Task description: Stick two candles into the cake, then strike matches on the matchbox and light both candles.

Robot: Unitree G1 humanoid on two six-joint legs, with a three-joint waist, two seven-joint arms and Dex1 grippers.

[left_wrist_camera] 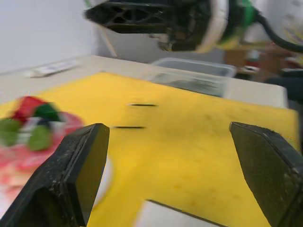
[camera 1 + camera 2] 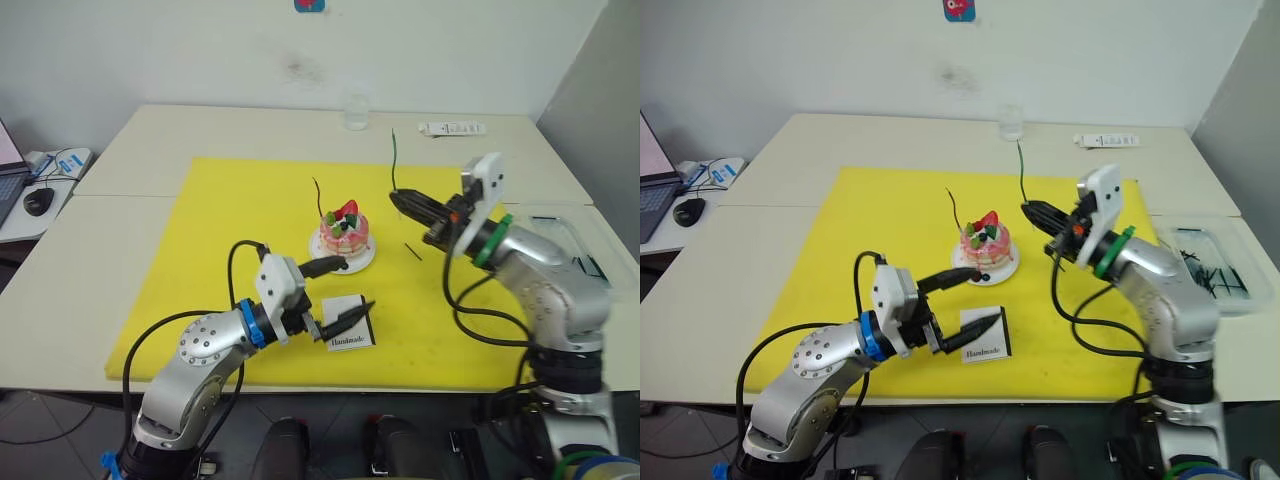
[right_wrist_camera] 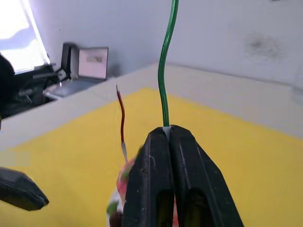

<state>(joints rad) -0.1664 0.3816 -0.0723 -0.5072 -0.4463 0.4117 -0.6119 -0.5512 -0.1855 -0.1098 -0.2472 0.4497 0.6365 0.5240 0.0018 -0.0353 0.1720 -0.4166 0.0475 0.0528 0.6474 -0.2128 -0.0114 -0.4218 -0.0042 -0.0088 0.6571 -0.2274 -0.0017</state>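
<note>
The left claw point(image 2: 340, 290), nearest the camera, stood released, its two black fingers spread wide with nothing between them. One finger reached toward the plate's rim, the other hung over the flat white rectangular matchbox point(image 2: 349, 334) with "Handmade" lettering, which lay on the yellow mat point(image 2: 230, 230) just in front of the cake. This placement reads as a waiting posture, close to the box it would presumably need to steady for striking.

The small round pink layered cake point(image 2: 346, 234), topped with a red strawberry and dark berries, sat on its white plate point(image 2: 366, 259) near the mat's centre. The thin dark red wire-like candle point(image 2: 318, 200) stood planted at the cake's far-left edge, leaning slightly. One of two candles was therefore judged installed.

The right claw point(image 2: 400, 199) was clenched on the thin green wire-like candle point(image 2: 394, 160), gripping it at its white lower end so the long stem rose upright above the fingertips. It was held to the right of the cake and above it, apart from it. Holding it by the base leaves a clear stub for insertion; in my judgement a tilt downward would be required.

A short dark match point(image 2: 413, 251) lay on the mat right of the plate. The pale surface point(image 2: 150, 150) beyond carried a clear glass point(image 2: 356, 112) and a white remote-like bar point(image 2: 452, 128). A clear tray point(image 2: 1215, 262) of dark sticks sat at the right.
</note>
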